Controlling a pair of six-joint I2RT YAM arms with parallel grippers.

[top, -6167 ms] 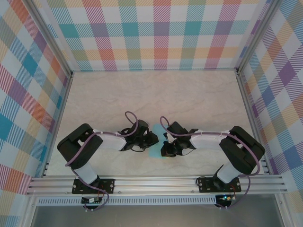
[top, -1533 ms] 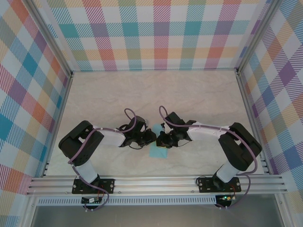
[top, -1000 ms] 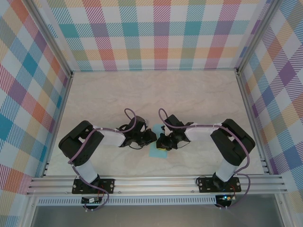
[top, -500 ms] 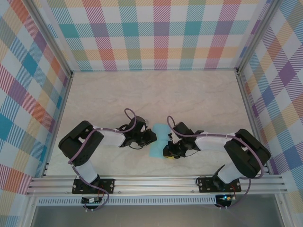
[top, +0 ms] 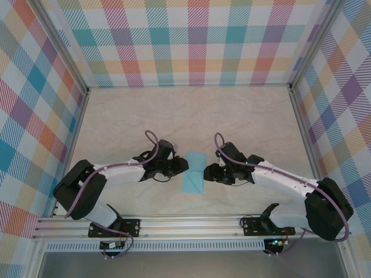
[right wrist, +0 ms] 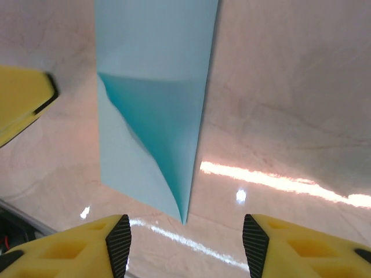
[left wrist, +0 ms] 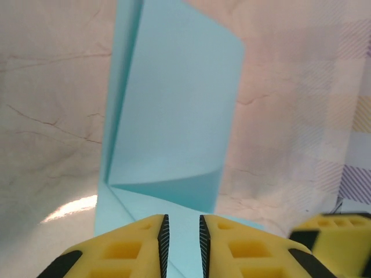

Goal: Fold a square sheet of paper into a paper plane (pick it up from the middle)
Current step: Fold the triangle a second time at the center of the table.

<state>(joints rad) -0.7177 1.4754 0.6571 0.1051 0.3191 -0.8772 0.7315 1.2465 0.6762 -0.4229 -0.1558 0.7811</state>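
Nearest, the aluminium rail (top: 191,223) carries both arm bases, and from it the arms stretch inward over the marbled counter (top: 249,116) toward each other. The left gripper (top: 184,165) sits at the left edge of the paper sheet (top: 194,174). In its wrist view the yellow fingers (left wrist: 139,249) stand close together with a slim slot between them. Pale blue shows in that slot, but whether they pinch the paper I cannot tell. The right gripper (top: 207,172) is just beside the sheet's right edge. Its fingers (right wrist: 87,246) are spread wide with nothing in them, and the sheet's pointed near tip lies on the counter just ahead of the gap, untouched. The sheet (light blue, folded lengthwise into a narrow strip) lies between the two grippers, toward the counter's front, with one layer lifting off the other along a fold. Beyond it the counter runs back to the plaid walls (top: 191,40).
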